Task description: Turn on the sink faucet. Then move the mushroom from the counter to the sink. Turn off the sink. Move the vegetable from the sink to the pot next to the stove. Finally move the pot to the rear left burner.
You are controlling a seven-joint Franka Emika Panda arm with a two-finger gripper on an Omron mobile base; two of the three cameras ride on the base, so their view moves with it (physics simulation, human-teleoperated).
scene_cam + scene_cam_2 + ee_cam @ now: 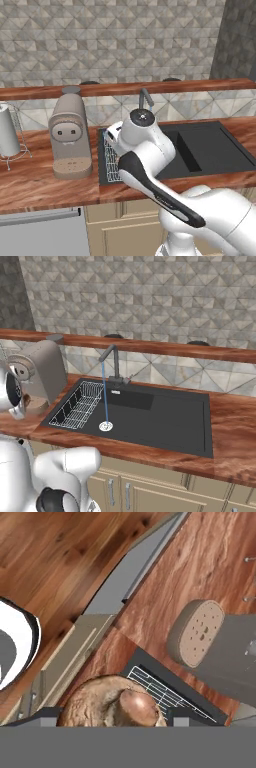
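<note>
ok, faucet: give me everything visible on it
The dark metal sink faucet stands upright on the rear deck of the black sink basin, left of its middle. A thin post rises from a small base and its angled spout reaches forward-left. It is on: a thin blue water stream falls straight to the round drain.
</note>
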